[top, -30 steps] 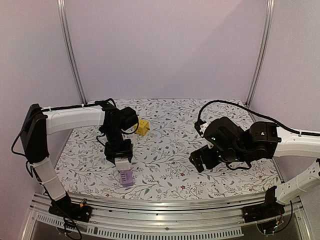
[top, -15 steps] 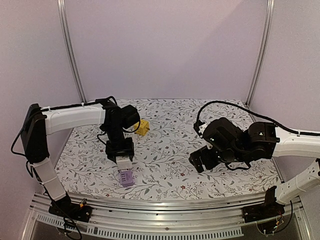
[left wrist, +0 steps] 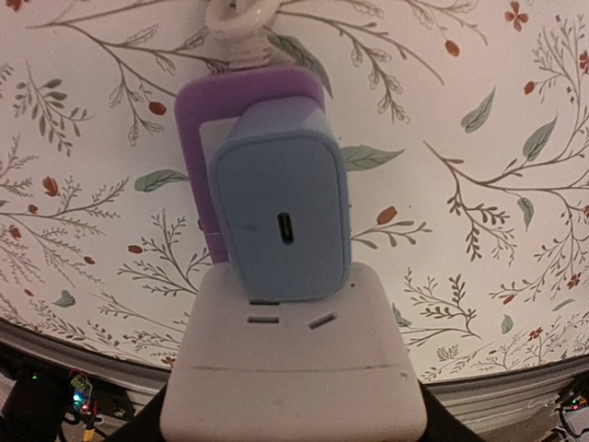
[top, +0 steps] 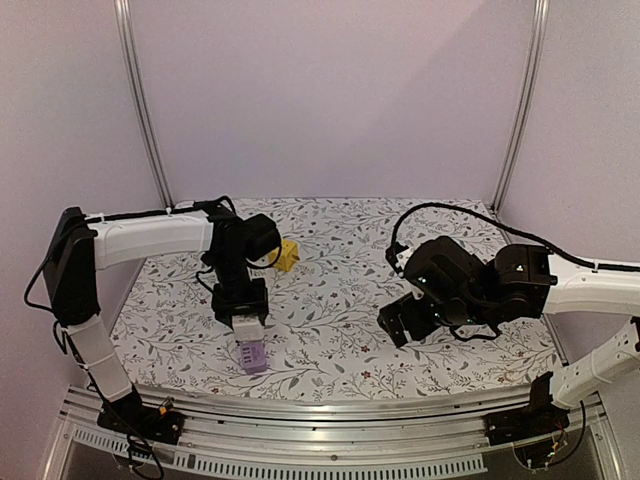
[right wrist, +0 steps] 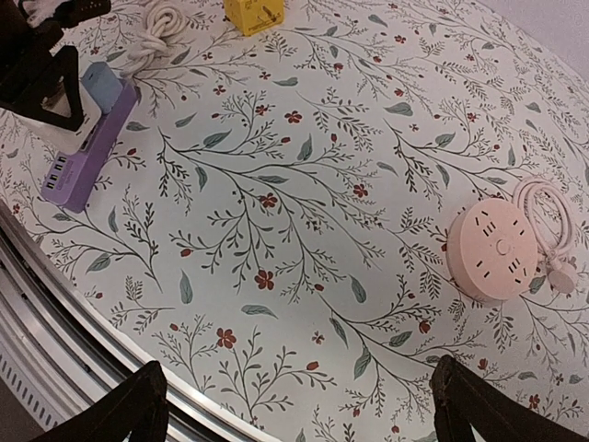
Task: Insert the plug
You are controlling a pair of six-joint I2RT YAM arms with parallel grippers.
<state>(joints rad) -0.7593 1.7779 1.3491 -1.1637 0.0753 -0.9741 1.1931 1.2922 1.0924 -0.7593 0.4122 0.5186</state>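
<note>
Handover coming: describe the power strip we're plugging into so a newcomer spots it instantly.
On the floral table, look near the front edge below the left tool, which holds a white block. The purple power strip lies there: a long bar carrying a blue charger, unlike the round pink strip or the yellow cube.

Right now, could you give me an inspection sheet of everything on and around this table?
Surface: floral cloth, lying flat.
Job's things: blue charger sits on the purple power strip; white socket block next to it, toward the rail.
Clutter: yellow block; pink round socket hub.
Pincers: left pincer over the strip, grip unclear; right pincer open, empty.
Cables: white cord at the strip's far end; hub's cord coiled beside it.
Surroundings: plain walls, metal posts.
</note>
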